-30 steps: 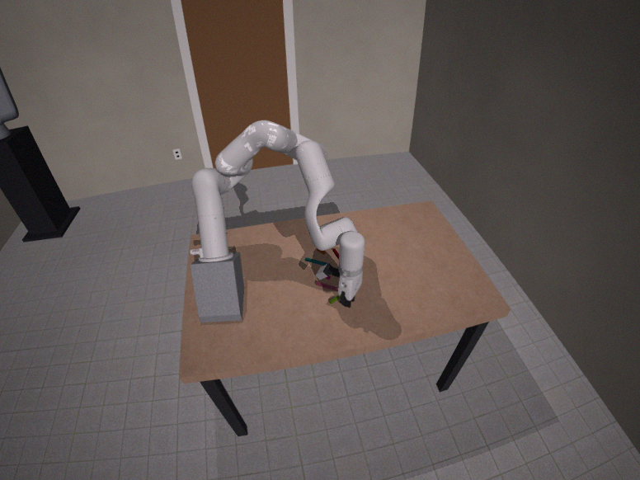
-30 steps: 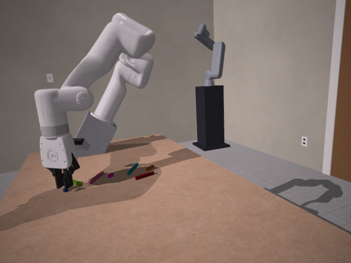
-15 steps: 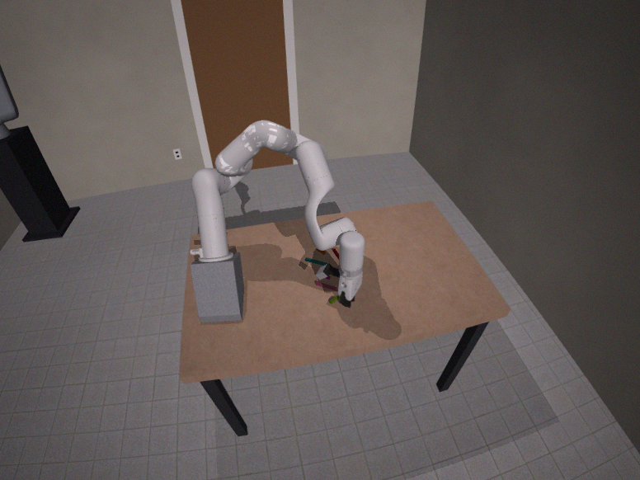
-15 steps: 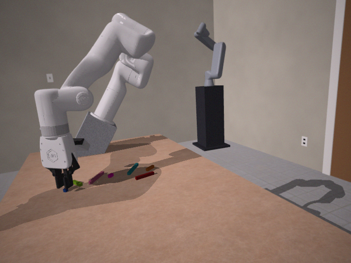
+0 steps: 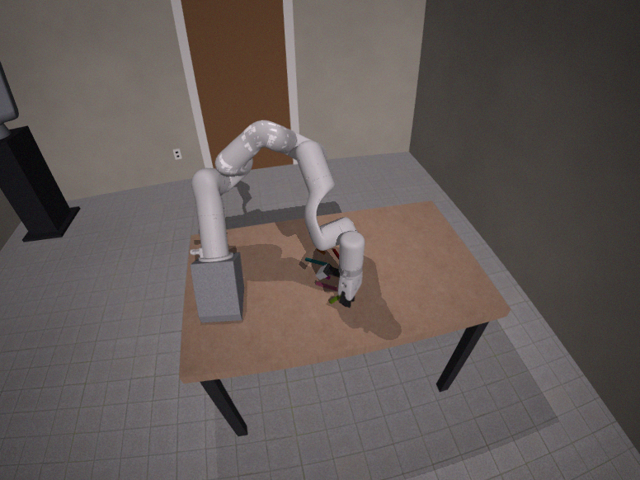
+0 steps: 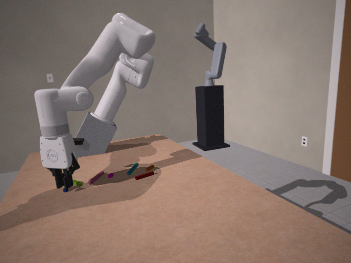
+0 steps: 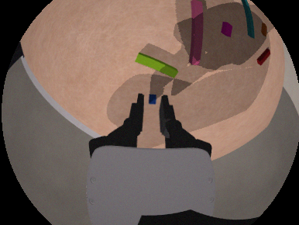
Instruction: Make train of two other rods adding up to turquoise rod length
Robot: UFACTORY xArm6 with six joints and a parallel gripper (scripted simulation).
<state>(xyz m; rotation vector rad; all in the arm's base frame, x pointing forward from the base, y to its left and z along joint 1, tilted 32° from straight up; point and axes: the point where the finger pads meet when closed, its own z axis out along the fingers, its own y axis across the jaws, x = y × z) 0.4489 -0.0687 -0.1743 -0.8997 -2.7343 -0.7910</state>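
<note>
Between the two black, parted fingertips of our white gripper, which grasp nothing, the tiny blue block-shaped rod sits on the table, about midway between them in the wrist view. We judge that closing must meet its sides squarely

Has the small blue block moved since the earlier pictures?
No. In the exterior view, the blue block sits just below the gripper's fingertips, in the same place on the table relative to the pink rod.
</note>
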